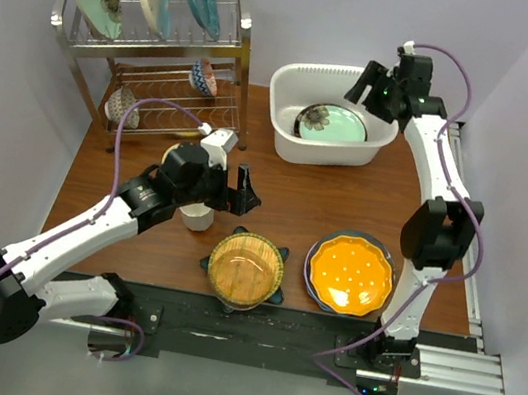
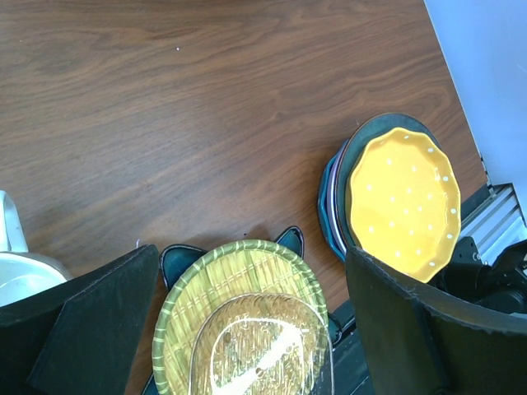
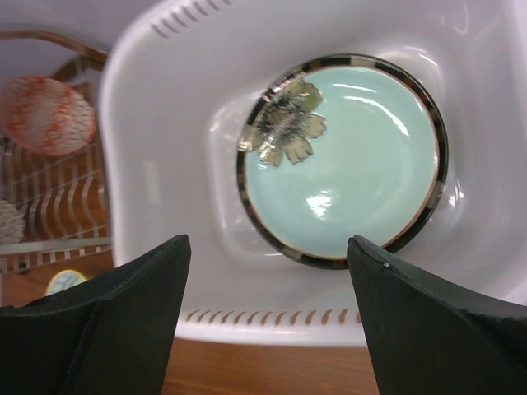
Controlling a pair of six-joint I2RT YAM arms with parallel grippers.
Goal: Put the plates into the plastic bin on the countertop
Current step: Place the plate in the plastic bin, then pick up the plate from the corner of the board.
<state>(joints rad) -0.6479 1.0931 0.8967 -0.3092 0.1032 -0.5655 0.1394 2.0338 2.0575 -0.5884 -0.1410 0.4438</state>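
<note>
White rectangular plastic bin (image 1: 301,149) sits at the far side of the reddish-brown wood-grain countertop (image 1: 295,195) and holds one piece so far: a mint round plate with a flower and a black-striped rim (image 1: 335,123), lying flat on the bin's floor. The right gripper (image 1: 372,82) hangs over the bin with its jaws spread wide and nothing between them; its own camera looks straight down on that plate (image 3: 346,164), which lies free of the fingers (image 3: 140,313). The left gripper (image 1: 244,192) is also fully spread and empty, poised above the countertop just beyond a clear amber glass plate on a green-yellow woven round plate (image 1: 246,269) that rests on a teal star-shaped plate (image 1: 279,257) near the front edge. To the right of that pile, an orange scalloped plate with white dots (image 1: 351,273) tops a short stack whose dark teal rim (image 2: 375,132) and bluish lower edges show beneath it. Three more plates stand on edge in the steel wire dish rack (image 1: 149,36) at the far left. By this reading the job is only begun: one plate is in, and both countertop piles, and likely the racked ones, are left. The amber plate looks like the left arm's next pick.
</note>
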